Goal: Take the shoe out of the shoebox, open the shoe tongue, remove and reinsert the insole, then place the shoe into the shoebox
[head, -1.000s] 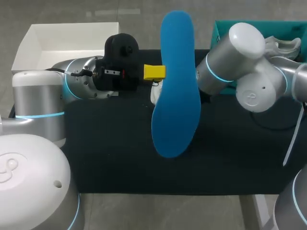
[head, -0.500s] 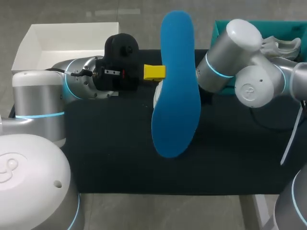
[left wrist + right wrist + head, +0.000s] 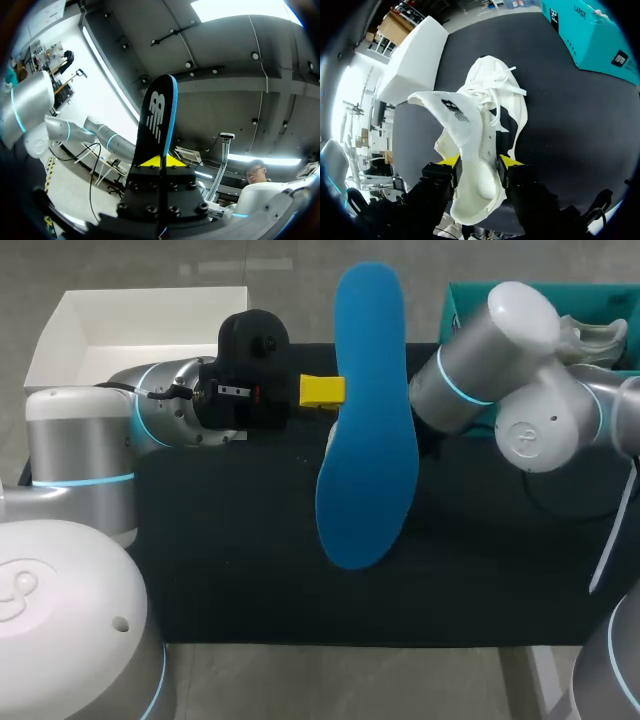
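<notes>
Both pincers are loaded. Our left pincer is clamped on the blue insole, holding it upright above the dark tabletop. Our right pincer grips the white shoe at its heel end, a finger on either side. The shoe is held over the tabletop with its tongue lifted back.

We judge the insole is out and reinsertion is the step in hand. That calls for tipping the insole's end into the shoe's mouth and sliding it flat.

Farther out, the white box shows nothing inside. The teal shoebox stands beyond the shoe, and we cannot see its contents.
</notes>
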`<state>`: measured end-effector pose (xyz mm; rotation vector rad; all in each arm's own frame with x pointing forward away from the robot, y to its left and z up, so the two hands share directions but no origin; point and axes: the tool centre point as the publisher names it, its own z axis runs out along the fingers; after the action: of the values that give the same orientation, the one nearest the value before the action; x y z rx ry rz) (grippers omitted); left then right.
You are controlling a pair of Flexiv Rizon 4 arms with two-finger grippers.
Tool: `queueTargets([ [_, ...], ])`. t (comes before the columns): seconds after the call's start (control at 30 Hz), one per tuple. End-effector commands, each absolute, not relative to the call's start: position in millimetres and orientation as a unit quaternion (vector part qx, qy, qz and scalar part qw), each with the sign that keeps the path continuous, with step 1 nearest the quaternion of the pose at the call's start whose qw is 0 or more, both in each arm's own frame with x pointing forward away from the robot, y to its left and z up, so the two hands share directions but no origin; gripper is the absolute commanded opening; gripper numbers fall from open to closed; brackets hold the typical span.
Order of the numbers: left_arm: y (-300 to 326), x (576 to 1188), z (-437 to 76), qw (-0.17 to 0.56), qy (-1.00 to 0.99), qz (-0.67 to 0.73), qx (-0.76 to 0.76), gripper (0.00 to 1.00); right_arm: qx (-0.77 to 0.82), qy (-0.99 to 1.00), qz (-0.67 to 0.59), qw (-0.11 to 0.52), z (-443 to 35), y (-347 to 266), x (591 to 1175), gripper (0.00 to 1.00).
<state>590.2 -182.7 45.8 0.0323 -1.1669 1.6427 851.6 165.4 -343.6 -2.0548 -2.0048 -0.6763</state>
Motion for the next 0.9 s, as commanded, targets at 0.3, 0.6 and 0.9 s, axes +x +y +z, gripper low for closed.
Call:
queueTargets([
  [0.3, -182.6, 589.6, 45.5, 0.534, -0.489, 0.69, 0.014, 0.0, -0.698, -0.652, -0.281, 0.091, -313.8, 136.5, 819.8, 1.0],
  [0.6, -182.6, 589.6, 45.5, 0.534, -0.489, 0.69, 0.014, 0.0, -0.689, -0.621, -0.334, 0.167, -284.7, 130.7, 822.8, 1.0],
  [0.9, -182.6, 589.6, 45.5, 0.534, -0.489, 0.69, 0.014, 0.0, -0.628, -0.574, -0.427, 0.308, -194.0, 117.8, 805.2, 1.0],
])
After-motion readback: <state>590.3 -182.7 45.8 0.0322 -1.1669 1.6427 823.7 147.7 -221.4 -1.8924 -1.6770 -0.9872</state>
